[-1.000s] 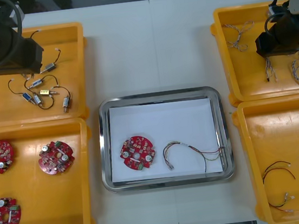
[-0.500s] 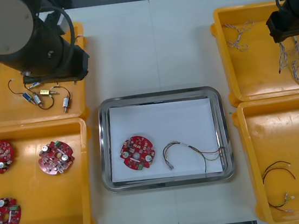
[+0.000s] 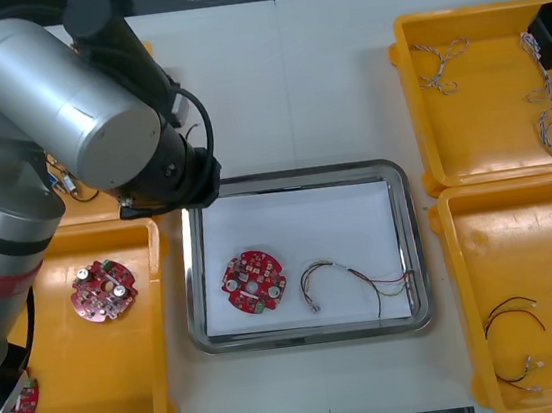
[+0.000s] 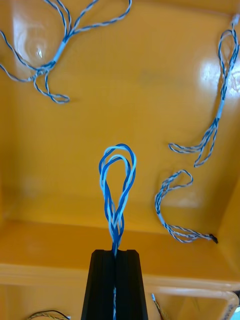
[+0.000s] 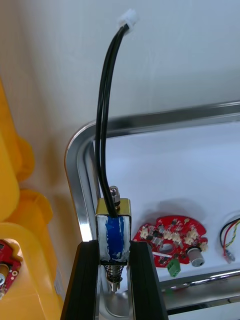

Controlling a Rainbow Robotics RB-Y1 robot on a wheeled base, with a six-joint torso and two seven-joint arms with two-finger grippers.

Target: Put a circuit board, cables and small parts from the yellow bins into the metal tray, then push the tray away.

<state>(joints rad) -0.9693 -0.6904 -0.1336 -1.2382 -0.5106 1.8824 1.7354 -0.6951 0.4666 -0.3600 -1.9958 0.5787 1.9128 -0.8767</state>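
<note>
My left gripper (image 5: pixel 114 247) is shut on a small metal part (image 5: pixel 113 227) wrapped in blue, whose black cable (image 5: pixel 107 115) rises past the fingertips. It hangs over the far-left corner of the metal tray (image 3: pixel 292 176). In the front view the left arm (image 3: pixel 73 110) covers that corner. On the tray's white inside lie a round red circuit board (image 3: pixel 254 281) and a red and yellow cable (image 3: pixel 350 278). My right gripper (image 4: pixel 115 255) is shut on a twisted blue and white cable (image 4: pixel 117 190), held above the far right yellow bin (image 3: pixel 474 92).
More blue and white cables (image 3: pixel 439 60) lie in the far right bin. The near right bin (image 3: pixel 522 237) holds black and red cables (image 3: pixel 511 314). A circuit board (image 3: pixel 103 288) sits in the near left bin (image 3: pixel 80 412).
The left arm has swung from the far left bin to the tray's corner, carrying the small metal part. The right gripper has risen and drifted toward the table's right edge with its cable.
</note>
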